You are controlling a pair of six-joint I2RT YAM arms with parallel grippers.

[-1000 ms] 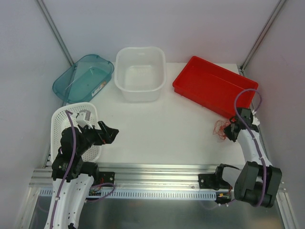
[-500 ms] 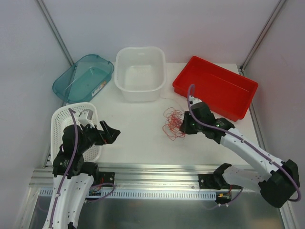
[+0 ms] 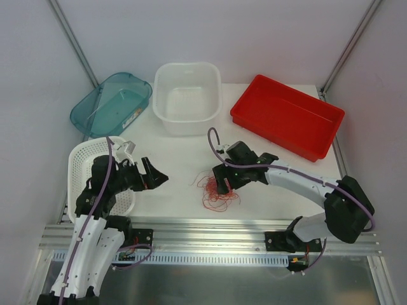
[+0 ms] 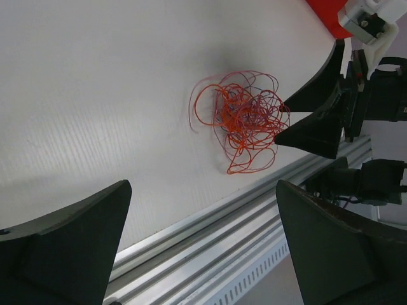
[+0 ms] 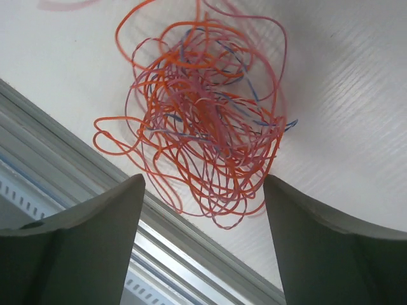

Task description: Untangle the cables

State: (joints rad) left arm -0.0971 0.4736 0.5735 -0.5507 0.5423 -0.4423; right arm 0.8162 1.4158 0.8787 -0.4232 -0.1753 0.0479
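Right gripper (image 3: pixel 222 185) now sits mid-table with the cables (image 3: pixel 213 194), both shifted over from beside the red tray (image 3: pixel 286 114) — jaws parted over the tangle lying near the front edge, left gripper (image 3: pixel 151 175) wide and empty — no strand separated yet.

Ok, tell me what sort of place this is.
Probably a robotics lab test cell: a left arm and right arm bolted to an aluminium rail, plain white panels enclosing the table, and tangled cables near a red tray and white tub.
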